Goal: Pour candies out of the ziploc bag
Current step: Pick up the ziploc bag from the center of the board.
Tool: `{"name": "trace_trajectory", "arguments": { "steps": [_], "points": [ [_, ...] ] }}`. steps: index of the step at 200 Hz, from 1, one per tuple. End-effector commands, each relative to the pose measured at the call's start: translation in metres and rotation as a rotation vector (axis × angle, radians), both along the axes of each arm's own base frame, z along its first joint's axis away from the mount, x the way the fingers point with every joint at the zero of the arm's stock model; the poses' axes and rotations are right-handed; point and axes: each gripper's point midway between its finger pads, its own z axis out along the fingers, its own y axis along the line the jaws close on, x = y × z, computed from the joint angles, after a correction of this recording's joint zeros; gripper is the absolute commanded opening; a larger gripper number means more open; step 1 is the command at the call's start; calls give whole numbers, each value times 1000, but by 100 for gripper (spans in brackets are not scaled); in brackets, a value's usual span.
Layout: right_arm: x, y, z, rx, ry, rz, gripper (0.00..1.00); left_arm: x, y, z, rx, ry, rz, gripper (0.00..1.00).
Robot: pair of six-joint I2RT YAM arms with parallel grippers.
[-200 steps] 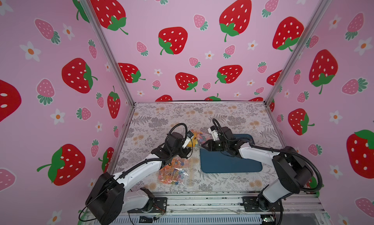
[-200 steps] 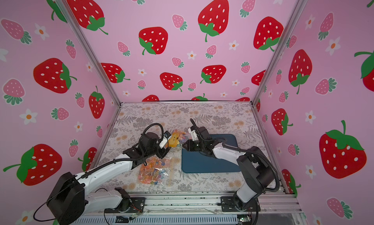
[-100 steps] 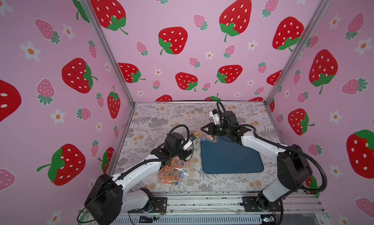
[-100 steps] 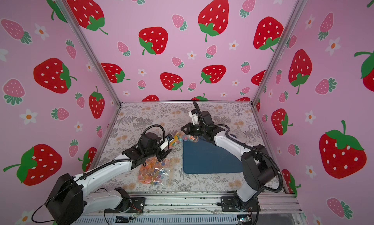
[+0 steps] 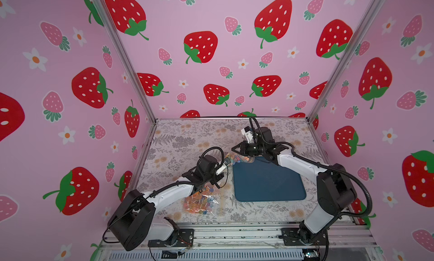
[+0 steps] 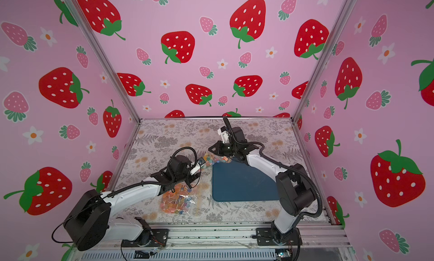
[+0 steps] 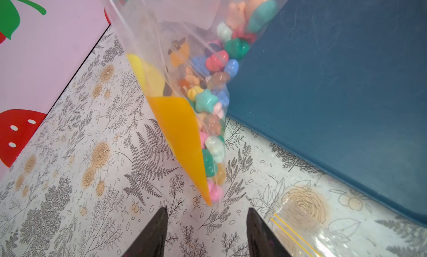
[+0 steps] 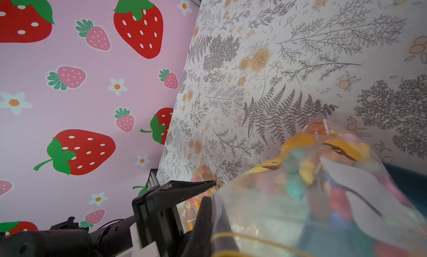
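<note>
Clamping one ziploc bag are the right jaws; left jaws apart; second bag lies flat

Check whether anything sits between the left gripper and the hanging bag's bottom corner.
Nothing visible does. The left gripper has its open jaws flanking bare table, just short of the lower corner of the bag, which hangs from the right gripper. A second bag lies flat beside the gripper, outside that gap.

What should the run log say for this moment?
right gripper: jaws shut on ziploc bag, lifted at blue mat edge | left gripper: jaws open at bag corner, no grip | candies: inside bag
</note>
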Motion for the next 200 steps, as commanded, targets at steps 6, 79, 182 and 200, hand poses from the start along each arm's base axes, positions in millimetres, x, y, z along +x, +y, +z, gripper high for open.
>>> {"name": "trace_trajectory", "arguments": {
  "steps": [6,79,182,200],
  "points": [
    [6,4,28,55,-49,2,0,15,-13,17,-71,-57,17,57],
    [5,2,33,62,-55,3,0,37,-26,1,-76,-34,57,43],
    [9,-1,34,64,-53,-7,0,39,-26,-2,-53,1,69,0],
    [9,-1,34,64,-54,-6,0,37,-23,-1,-48,3,75,0]
  ]
}}
